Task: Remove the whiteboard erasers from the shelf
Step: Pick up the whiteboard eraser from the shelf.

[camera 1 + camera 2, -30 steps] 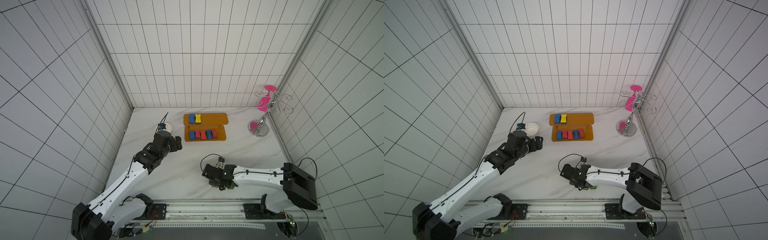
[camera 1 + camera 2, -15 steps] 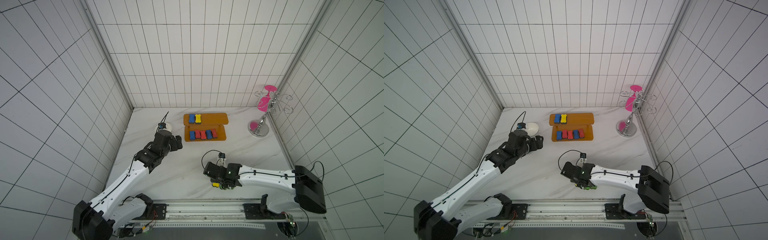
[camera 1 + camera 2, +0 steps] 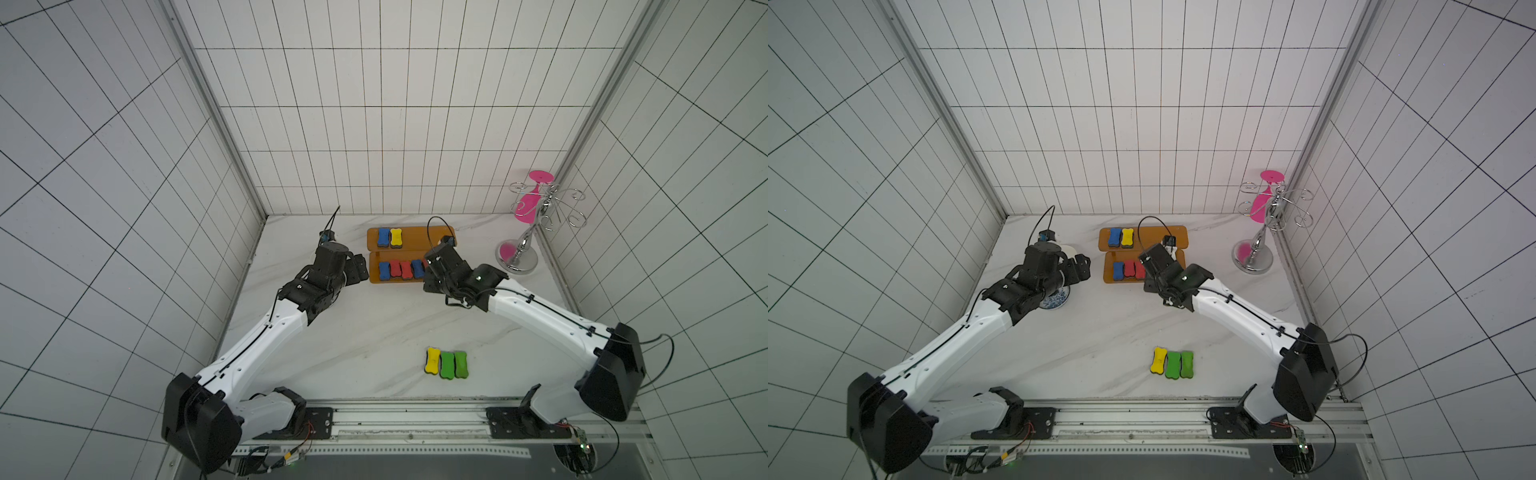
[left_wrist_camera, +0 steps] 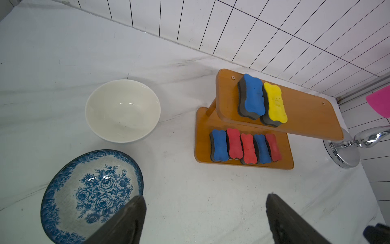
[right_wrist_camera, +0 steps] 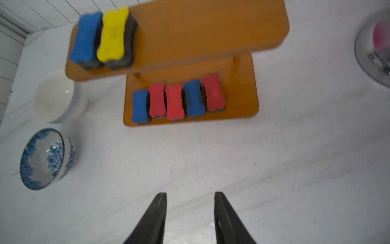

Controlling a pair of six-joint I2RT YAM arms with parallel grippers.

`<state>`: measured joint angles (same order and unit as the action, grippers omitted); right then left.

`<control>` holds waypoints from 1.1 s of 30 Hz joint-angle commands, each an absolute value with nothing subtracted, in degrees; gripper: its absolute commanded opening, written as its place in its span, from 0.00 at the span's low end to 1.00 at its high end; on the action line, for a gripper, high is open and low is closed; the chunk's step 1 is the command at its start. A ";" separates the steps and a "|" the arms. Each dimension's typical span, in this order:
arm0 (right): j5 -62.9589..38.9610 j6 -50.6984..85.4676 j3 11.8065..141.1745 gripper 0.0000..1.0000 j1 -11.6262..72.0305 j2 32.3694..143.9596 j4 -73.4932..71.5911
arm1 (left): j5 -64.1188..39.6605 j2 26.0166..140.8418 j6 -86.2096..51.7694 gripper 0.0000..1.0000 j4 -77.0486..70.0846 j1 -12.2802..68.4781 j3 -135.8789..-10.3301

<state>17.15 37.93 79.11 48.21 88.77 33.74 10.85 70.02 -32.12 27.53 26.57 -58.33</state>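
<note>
desk (image 3: pixel 374 332): carrying shelf (image 3: pixel 419 237) at its 12 o'clock | left hand (image 4: pixel 205 197): hovering at shelf's 9 o'clock, gaping wide, gripping nothing | right hand (image 5: pixel 190 193): hanging at shelf's 4 o'clock, standing part-open, empty | shelved erasers (image 4: pixel 248 147): seven sitting across both tiers | loose erasers (image 3: pixel 446 365): three lying at desk's 6 o'clock

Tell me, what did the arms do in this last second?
The right gripper swung away from the yellow and two green foam erasers lying up front, back to the orange-brown two-tier shelf, open and empty. The left gripper and seven shelved erasers hardly moved.
</note>
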 commanded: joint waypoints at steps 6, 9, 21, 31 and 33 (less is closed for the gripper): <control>11.63 26.23 106.53 0.49 41.20 109.35 35.45 | 15.23 72.66 -32.09 0.92 25.18 26.27 -58.34; 11.19 25.14 114.61 0.56 40.68 115.67 36.74 | 15.34 72.91 -32.12 0.93 25.21 26.10 -57.58; 7.90 21.27 124.89 0.63 40.69 126.41 35.84 | 16.00 71.77 -31.26 0.93 25.09 25.99 -56.07; 6.19 21.47 125.19 0.63 40.80 128.66 35.77 | 15.73 72.25 -31.29 0.93 25.13 25.94 -56.08; 5.98 21.36 125.07 0.63 40.91 128.83 35.77 | 15.65 72.33 -31.29 0.93 25.11 25.89 -56.16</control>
<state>6.68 22.04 123.55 40.73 127.87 34.72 15.35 72.36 -31.92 26.33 26.13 -56.75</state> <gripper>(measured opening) 0.631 0.935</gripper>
